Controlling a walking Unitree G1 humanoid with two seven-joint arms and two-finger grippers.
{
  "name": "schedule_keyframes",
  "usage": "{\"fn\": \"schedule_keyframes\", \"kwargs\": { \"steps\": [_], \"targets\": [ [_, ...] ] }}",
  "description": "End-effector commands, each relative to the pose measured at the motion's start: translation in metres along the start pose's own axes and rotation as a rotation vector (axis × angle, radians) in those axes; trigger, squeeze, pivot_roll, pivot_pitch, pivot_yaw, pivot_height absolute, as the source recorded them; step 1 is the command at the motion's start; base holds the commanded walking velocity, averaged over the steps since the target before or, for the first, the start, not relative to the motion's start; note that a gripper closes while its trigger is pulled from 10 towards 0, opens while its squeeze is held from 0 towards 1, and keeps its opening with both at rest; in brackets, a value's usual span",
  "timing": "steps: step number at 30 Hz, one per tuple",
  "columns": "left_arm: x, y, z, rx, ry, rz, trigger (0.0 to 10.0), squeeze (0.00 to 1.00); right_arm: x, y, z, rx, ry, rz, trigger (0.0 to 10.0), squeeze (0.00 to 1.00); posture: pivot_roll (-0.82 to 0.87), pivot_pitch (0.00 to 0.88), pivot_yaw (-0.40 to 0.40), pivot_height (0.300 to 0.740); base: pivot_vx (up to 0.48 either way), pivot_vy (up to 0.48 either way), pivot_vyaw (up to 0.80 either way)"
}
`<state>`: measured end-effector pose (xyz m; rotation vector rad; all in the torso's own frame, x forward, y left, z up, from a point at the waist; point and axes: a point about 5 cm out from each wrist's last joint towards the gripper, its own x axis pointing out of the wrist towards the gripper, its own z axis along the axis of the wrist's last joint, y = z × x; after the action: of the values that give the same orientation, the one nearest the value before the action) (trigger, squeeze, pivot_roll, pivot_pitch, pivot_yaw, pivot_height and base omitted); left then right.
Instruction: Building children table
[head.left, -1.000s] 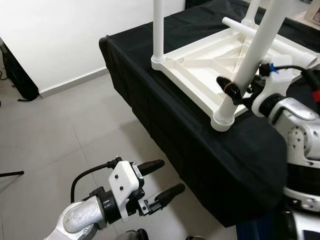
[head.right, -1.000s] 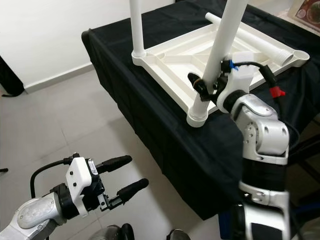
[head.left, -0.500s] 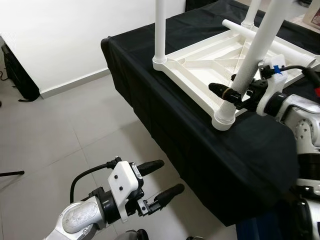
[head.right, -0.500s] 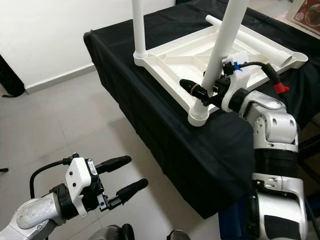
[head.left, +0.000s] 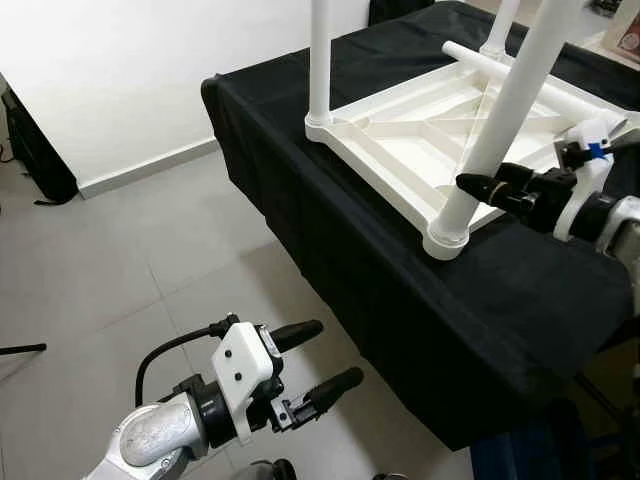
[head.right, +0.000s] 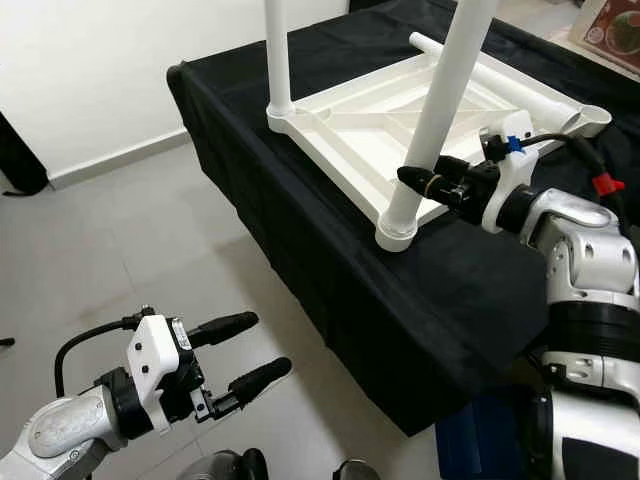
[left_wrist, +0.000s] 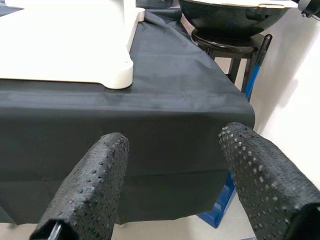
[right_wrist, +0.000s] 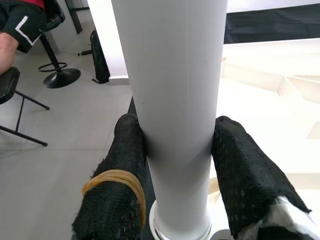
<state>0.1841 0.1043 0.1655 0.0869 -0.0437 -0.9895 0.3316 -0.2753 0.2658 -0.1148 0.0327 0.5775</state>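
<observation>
**A:** Upper right of the head views is where we've got the children's table (head.left: 420, 140), flipped upside down on the black-draped surface (head.left: 330, 215), white underside ribs facing up.

**B:** Yep, and the near-corner leg (head.right: 432, 110) is standing in its socket right at the surface's front edge, leaning a bit toward the top of the frame. Another leg (head.left: 320, 60) is upright at the far left corner, and a loose leg (head.right: 500, 75) is lying flat across the underside near the top right.

**A:** Our right gripper (right_wrist: 175, 165) comes in from the right edge, and in the wrist view the jaws are clamped on the near-corner leg low down, just above the socket, one finger touching each side. One finger (right_wrist: 117, 195) has a rubber band (right_wrist: 114, 179) around it.

**B:** Left gripper (head.left: 315, 355) hangs at the lower left over the tiled floor (head.left: 120, 270), jaws spread wide, holding nothing, well apart from the table.
</observation>
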Motion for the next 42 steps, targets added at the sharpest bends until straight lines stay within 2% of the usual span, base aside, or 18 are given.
{"fn": "schedule_keyframes", "kwargs": {
  "steps": [1,5,7,10,11,12,13,14,16,20,25,26,28,29,31,32,39,42],
  "targets": [
    [0.0,-0.002,-0.001,-0.002,0.01,-0.011,10.0,0.0,-0.004,0.004,0.004,-0.014,-0.041,-0.049,0.0,0.0,-0.01,0.179,0.007,0.74,0.0,0.0,0.0],
    [0.0,-0.002,-0.001,-0.002,0.01,-0.01,10.0,0.0,0.0,0.015,0.001,-0.022,-0.046,-0.053,0.0,0.0,-0.01,0.18,0.005,0.74,0.0,0.0,0.0],
    [0.0,-0.003,-0.002,-0.002,0.011,-0.01,10.0,0.0,0.013,0.038,-0.01,-0.028,-0.02,-0.163,0.0,0.0,-0.01,0.182,0.005,0.74,0.0,0.0,0.0],
    [0.0,-0.003,-0.002,-0.001,0.011,-0.01,10.0,0.0,0.015,0.042,-0.012,-0.041,-0.012,-0.194,0.0,0.0,-0.01,0.182,0.005,0.74,0.0,0.0,0.0],
    [-0.001,-0.003,-0.002,-0.001,0.011,-0.01,10.0,0.0,0.017,0.042,-0.017,-0.052,0.016,-0.321,0.0,0.0,-0.01,0.183,0.001,0.74,0.0,0.0,0.0],
    [-0.001,-0.003,-0.002,-0.001,0.011,-0.01,10.0,0.0,0.017,0.042,-0.017,-0.052,0.016,-0.321,0.0,0.0,-0.01,0.183,0.001,0.74,0.0,0.0,0.0],
    [-0.001,-0.003,-0.002,-0.003,0.011,-0.01,10.0,0.0,0.014,0.042,-0.024,-0.029,0.048,-0.521,0.0,0.0,-0.01,0.185,0.002,0.74,0.0,0.0,0.0],
    [-0.001,-0.003,-0.002,-0.003,0.011,-0.01,10.0,0.0,0.014,0.042,-0.024,-0.029,0.048,-0.521,0.0,0.0,-0.01,0.185,0.002,0.74,0.0,0.0,0.0],
    [-0.001,-0.003,-0.002,-0.006,0.011,-0.012,10.0,0.0,0.012,0.055,-0.038,0.055,0.072,-0.729,0.0,0.0,-0.02,0.184,0.001,0.74,0.0,0.0,0.0],
    [0.001,-0.003,-0.002,-0.008,0.005,-0.011,10.0,0.0,0.018,0.068,-0.044,0.097,0.07,-0.753,0.0,0.0,-0.01,0.177,-0.005,0.74,0.0,0.0,0.0],
    [0.001,-0.003,-0.002,-0.003,0.006,-0.008,10.0,0.0,0.02,0.071,-0.038,0.151,0.054,-0.782,0.0,0.0,-0.01,0.173,-0.008,0.74,0.0,0.0,0.0],
    [0.001,-0.003,-0.002,-0.004,0.006,-0.008,10.0,0.0,0.021,0.072,-0.035,0.14,0.051,-0.758,7.6,0.0,-0.02,0.172,-0.008,0.74,0.0,0.0,0.0],
    [0.001,-0.003,-0.002,-0.005,0.006,-0.008,10.0,0.0,0.022,0.073,-0.033,0.131,0.051,-0.741,7.6,0.0,-0.02,0.172,-0.008,0.74,0.0,0.0,0.0],
    [0.002,-0.003,-0.002,-0.005,0.005,-0.009,10.0,0.0,0.023,0.073,-0.029,0.088,0.051,-0.718,10.0,0.0,-0.02,0.171,-0.01,0.74,0.0,0.0,0.0],
    [0.002,-0.003,-0.002,-0.005,0.003,-0.01,10.0,0.0,0.025,0.072,-0.024,0.071,0.041,-0.664,10.0,0.0,-0.02,0.171,-0.009,0.74,0.0,0.0,0.0],
    [0.003,-0.003,-0.002,-0.004,0.002,-0.01,10.0,0.0,0.026,0.066,-0.017,0.05,0.017,-0.63,10.0,1.0,-0.02,0.172,-0.009,0.74,0.0,0.0,0.0],
    [0.002,-0.003,-0.002,-0.004,0.001,-0.005,10.0,0.0,0.029,0.046,0.004,-0.029,-0.05,-0.459,10.0,1.0,-0.02,0.177,-0.01,0.74,0.0,0.0,0.0],
    [0.002,-0.004,-0.002,-0.008,0.001,-0.004,10.0,0.0,0.034,0.039,0.01,-0.1,-0.038,-0.256,10.0,1.0,-0.02,0.184,-0.01,0.74,0.0,0.0,0.0]
  ]
}}
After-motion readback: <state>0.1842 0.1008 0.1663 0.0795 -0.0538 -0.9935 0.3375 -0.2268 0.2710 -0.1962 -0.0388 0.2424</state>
